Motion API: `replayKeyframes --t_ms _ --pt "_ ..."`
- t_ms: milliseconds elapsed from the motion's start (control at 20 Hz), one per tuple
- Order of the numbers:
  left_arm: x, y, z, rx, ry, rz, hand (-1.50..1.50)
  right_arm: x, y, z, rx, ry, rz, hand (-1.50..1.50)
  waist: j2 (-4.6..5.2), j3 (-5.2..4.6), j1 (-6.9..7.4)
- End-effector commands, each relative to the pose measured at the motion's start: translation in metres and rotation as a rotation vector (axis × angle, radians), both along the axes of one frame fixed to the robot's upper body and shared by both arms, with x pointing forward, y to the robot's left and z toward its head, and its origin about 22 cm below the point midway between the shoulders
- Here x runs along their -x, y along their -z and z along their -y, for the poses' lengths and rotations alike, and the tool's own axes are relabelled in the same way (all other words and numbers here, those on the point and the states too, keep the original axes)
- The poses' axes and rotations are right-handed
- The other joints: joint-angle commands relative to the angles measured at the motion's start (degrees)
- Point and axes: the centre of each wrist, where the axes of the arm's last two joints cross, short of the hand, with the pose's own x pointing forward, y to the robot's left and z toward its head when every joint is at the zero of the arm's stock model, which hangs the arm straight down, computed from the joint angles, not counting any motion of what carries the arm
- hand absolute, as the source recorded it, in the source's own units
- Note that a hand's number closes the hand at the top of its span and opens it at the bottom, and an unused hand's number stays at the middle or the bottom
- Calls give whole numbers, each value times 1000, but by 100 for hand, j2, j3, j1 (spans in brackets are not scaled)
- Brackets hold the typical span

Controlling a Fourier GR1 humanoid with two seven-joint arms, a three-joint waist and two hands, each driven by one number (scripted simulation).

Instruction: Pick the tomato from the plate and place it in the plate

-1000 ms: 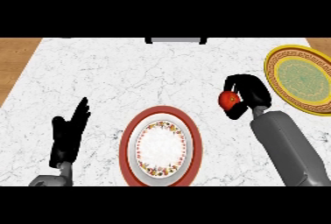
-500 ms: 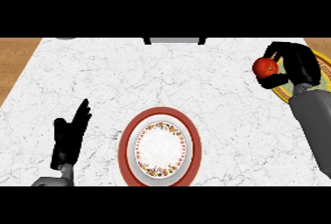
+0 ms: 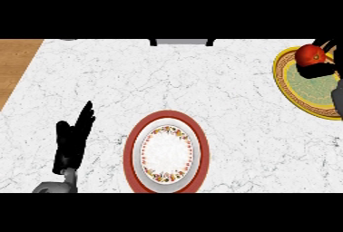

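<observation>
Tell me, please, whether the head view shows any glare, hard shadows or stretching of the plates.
Head view: even light on the marble counter, no glare spot; no clear shadow beside the left hand or the red-rimmed plate; that plate looks taller than wide; the right edge cuts the yellow plate and the right hand holding the tomato.
</observation>
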Motion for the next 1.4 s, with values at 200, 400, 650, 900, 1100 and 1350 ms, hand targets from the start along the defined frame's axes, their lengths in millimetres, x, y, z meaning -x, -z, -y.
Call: replayKeyframes --t_ms 200,400,650,900,1100,1350 --pt "5 2 9 -5 4 6 0 -2 13 46 -16 103 -52 150 24 5 88" --pt "-13 -7 12 3 33 34 0 3 14 70 -17 140 -71 150 88 13 192" --pt "-1 -1 1 -2 36 20 0 15 16 93 -36 138 -238 150 106 15 257" --pt "-10 -9 27 3 67 39 0 26 46 94 -118 90 -341 150 171 35 353" --pt "-4 -6 15 7 41 23 0 37 48 109 -131 78 -541 -150 130 28 343" --pt "-19 -19 11 6 69 38 0 44 47 117 -165 -71 -491 -150 152 39 316"
